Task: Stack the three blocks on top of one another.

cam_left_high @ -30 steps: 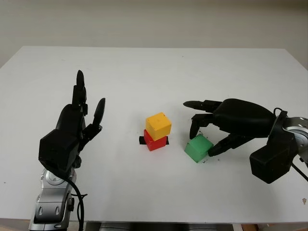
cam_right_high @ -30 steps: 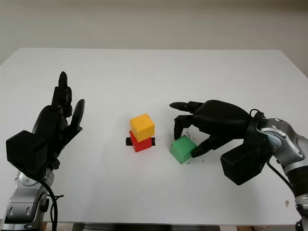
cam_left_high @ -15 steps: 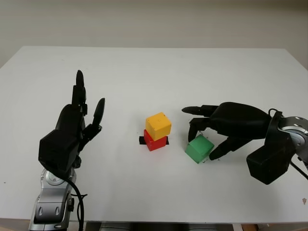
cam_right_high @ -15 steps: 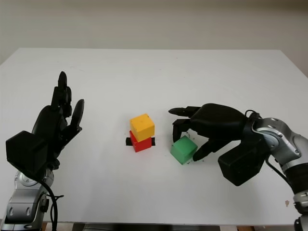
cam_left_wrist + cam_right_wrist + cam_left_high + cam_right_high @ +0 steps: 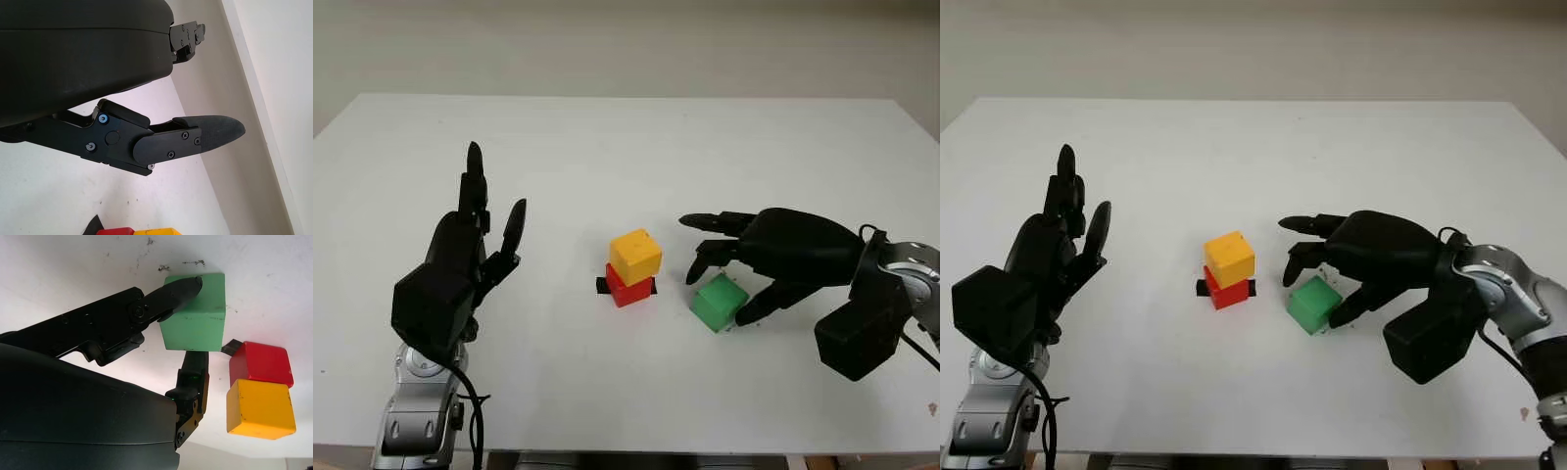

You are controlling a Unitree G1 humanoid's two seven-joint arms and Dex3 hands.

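Since a second ago the right hand [image 5: 729,284] has opened its fingers slightly around the green cube-shaped block [image 5: 718,302], which sits right of centre in the head views, tilted a little on the white table [image 5: 626,147]. One black fingertip [image 5: 188,285] presses on a top edge of the green block and another finger [image 5: 194,377] stands a little off its opposite face, so the hand has the block between its fingers; whether the block has left the table I cannot tell.

Just left of it, at the centre of the frame, the yellow cube-shaped block [image 5: 635,257] rests on the red cube-shaped block [image 5: 628,287], turned slightly askew. The red block stands on a small black marker strip [image 5: 603,285]. The green block lies near this pair but apart from it.

At the lower left of the head views the left hand [image 5: 460,259] is raised above the table, unchanged, open and holding nothing, well apart from the blocks.
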